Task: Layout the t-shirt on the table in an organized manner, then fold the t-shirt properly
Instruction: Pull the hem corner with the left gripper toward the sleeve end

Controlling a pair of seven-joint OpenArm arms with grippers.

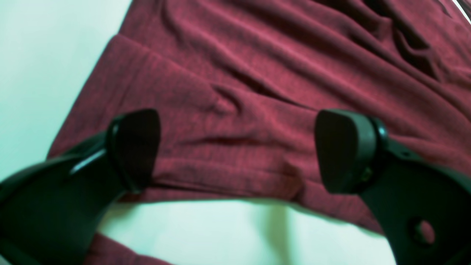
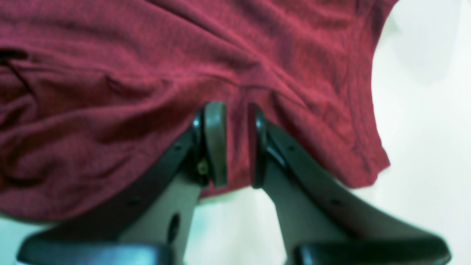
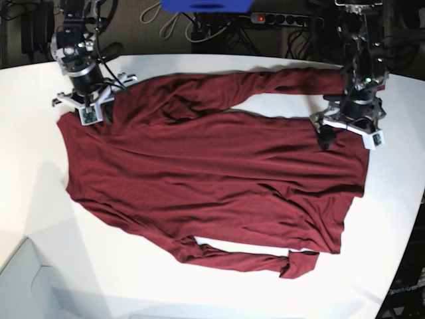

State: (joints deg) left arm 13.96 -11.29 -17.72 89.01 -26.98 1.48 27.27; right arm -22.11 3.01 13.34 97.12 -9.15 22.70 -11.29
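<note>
T-shirt [image 3: 212, 179] spread flat, claw tips in view

A dark maroon-red, thin jersey t-shirt [image 3: 212, 173] with long sleeves lies spread almost flat on a large, glossy white worktop [image 3: 33, 193] with a curved edge. Its body runs across the middle of the surface, creased in long shallow folds. 1 sleeve stretches along the far side toward the upper right; the other lies along the near side, its cuff bent back near the lower right. The cloth is plain — no print shows — and the wrinkles bunch most near the far-left corner.
</note>
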